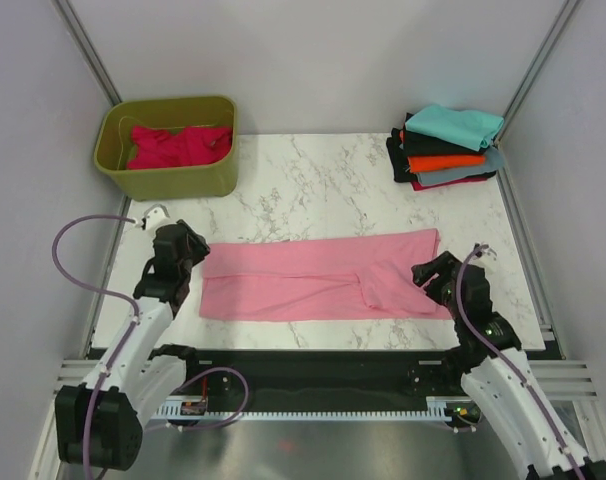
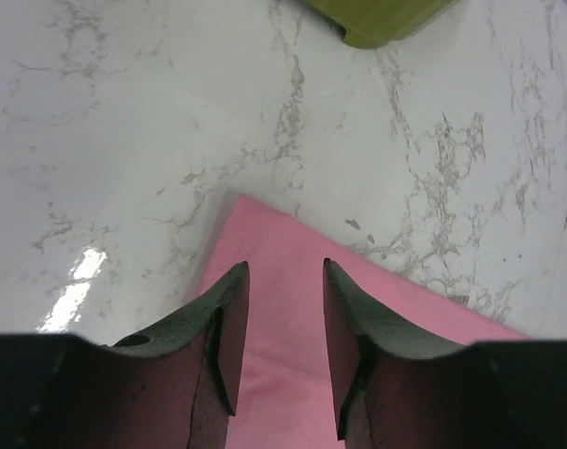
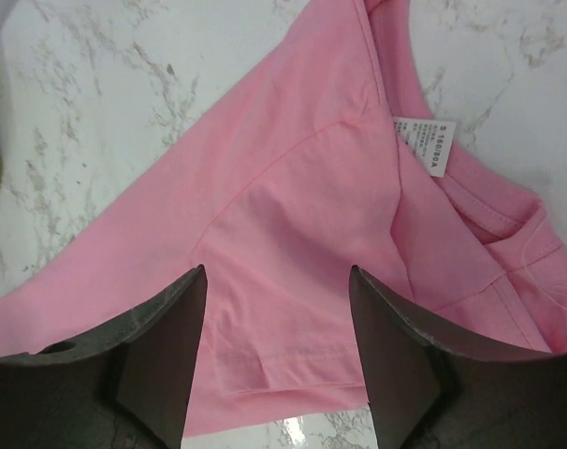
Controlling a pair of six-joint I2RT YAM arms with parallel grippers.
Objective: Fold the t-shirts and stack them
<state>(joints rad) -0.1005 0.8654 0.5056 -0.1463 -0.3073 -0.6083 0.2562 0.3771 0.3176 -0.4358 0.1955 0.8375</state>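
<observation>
A light pink t-shirt (image 1: 318, 277) lies flat on the marble table, folded lengthwise into a long strip. My left gripper (image 1: 191, 258) hovers over its left end, jaws open, with only pink cloth (image 2: 283, 309) showing below the gap. At the strip's right end my right gripper (image 1: 428, 272) stands open wide above the pink shirt (image 3: 293, 243), whose sleeve and white label (image 3: 424, 145) show. A crimson t-shirt (image 1: 178, 146) lies bunched in the tub. Folded t-shirts (image 1: 446, 147), teal on top, are stacked at the back right.
The olive-green tub (image 1: 168, 180) stands at the back left corner; its edge (image 2: 377, 21) shows in the left wrist view. Grey walls close in both sides, and a black rail (image 1: 313, 370) runs along the near edge.
</observation>
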